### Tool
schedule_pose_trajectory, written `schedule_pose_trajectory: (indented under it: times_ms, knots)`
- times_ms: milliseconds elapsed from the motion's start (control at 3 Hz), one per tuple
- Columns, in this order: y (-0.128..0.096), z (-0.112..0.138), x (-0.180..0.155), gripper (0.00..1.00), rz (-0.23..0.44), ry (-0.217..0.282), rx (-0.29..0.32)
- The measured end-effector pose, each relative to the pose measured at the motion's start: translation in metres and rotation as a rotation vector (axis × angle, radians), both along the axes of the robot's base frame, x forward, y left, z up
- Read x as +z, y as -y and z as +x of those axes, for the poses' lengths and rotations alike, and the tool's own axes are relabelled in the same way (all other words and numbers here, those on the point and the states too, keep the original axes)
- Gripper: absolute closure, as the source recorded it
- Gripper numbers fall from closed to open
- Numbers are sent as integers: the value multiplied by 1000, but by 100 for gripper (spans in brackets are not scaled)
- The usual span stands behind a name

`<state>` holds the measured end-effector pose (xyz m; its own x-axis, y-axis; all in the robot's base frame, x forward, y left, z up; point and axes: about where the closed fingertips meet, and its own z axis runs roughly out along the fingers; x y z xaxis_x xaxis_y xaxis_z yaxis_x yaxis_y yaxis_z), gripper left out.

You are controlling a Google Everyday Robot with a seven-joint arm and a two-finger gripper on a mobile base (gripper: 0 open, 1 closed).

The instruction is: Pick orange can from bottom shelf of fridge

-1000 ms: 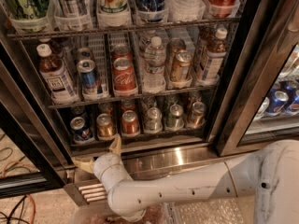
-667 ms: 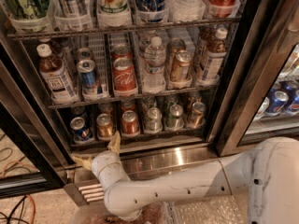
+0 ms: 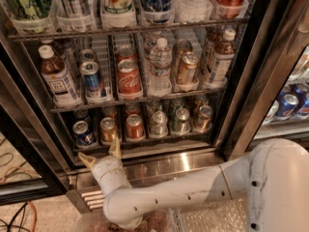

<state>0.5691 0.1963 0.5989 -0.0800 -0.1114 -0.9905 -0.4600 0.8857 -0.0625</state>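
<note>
The white two-finger tool (image 3: pixel 98 148) is seen low in front of the tall black-framed glass-door fridge (image 3: pixel 251 76), just below its dark wire bottom shelf (image 3: pixel 159 140), with its fingers spread apart. One fingertip is raised just beneath the short golden-orange aluminium can (image 3: pixel 108 129), which is flanked by a blue can (image 3: pixel 83 133) on the left and a redder can (image 3: pixel 134 127) on the right.

claw (image 3: pixel 100 153) spread at bottom shelf (image 3: pixel 145 143) lip | orange can (image 3: pixel 108 128) hemmed by blue can (image 3: pixel 83 132), red can (image 3: pixel 134 127) | shelf front unblocked
</note>
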Motion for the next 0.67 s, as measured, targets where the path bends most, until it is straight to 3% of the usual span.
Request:
schedule_pose_trajectory:
  times_ms: [667]
  knots:
    - [19,9,-4,20,7,-1,-74]
